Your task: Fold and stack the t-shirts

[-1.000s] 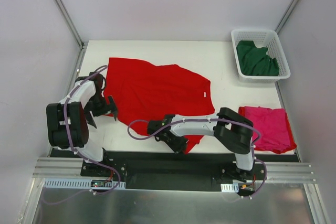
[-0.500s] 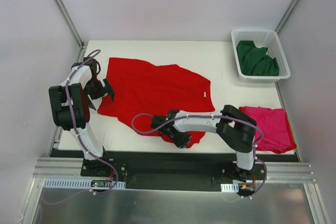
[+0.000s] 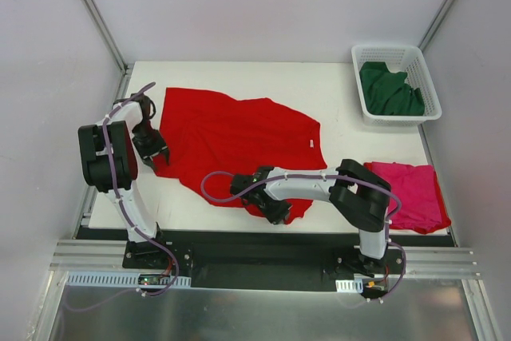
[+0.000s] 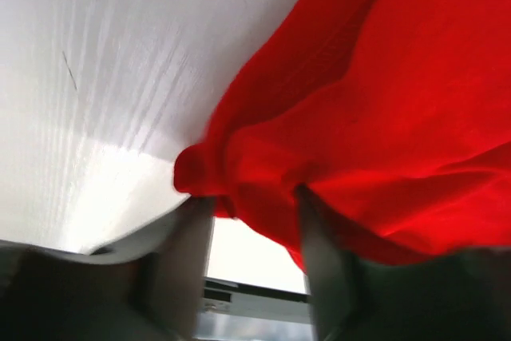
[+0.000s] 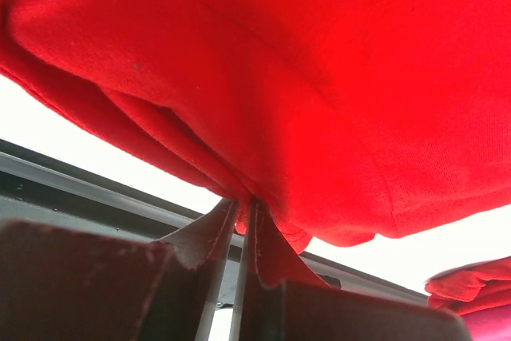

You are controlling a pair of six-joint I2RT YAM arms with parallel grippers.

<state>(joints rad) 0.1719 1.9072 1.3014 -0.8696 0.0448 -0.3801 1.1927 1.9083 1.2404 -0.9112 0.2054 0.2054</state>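
The red t-shirt [image 3: 239,141] lies spread across the table's middle. My left gripper [image 3: 154,156] is at its left edge. In the left wrist view its jaws [image 4: 255,197] stand partly apart, astride a bunched fold of the red t-shirt [image 4: 383,101]. My right gripper [image 3: 275,212] is at the near hem, shut on a pinch of the red t-shirt [image 5: 279,61], the fingertips [image 5: 243,201] pressed together. The pink t-shirt [image 3: 411,193] lies folded at the right. The green t-shirt [image 3: 390,89] sits crumpled in the basket.
A white lattice basket [image 3: 386,47] stands at the back right corner. The table's left edge [image 3: 120,117] runs beside my left arm. A black rail [image 3: 255,249] borders the near edge, just in front of the right gripper.
My left gripper moved from beside the shirt onto its left edge, and its jaws narrowed around the cloth. The right gripper stayed shut on the near hem.
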